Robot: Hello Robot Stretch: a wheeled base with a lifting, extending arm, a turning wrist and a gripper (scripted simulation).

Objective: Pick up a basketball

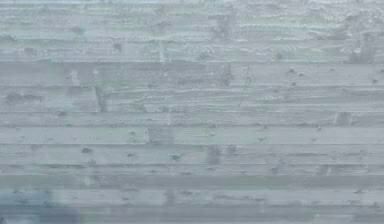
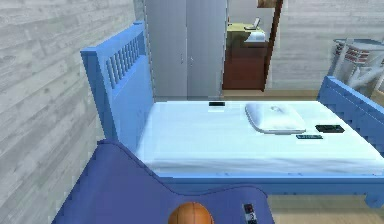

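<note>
In the forward view, a grey plank wall (image 1: 190, 110) stands close ahead.

In the arm side view, the orange basketball (image 2: 190, 214) sits at the bottom edge, by a blue armchair (image 2: 105, 190) and in front of a blue bed (image 2: 200, 145) with a white pillow (image 2: 274, 117). A small dark remote-like thing lies just right of the ball. I cannot tell whether the gripper grasps anything.

One blue bed (image 2: 120, 75) carries one white pillow (image 2: 274, 117) and three small dark flat things (image 2: 328, 128): one at its far edge, two near its end at the arm side view's right. One orange ball (image 2: 190, 215) shows past its near edge.
</note>
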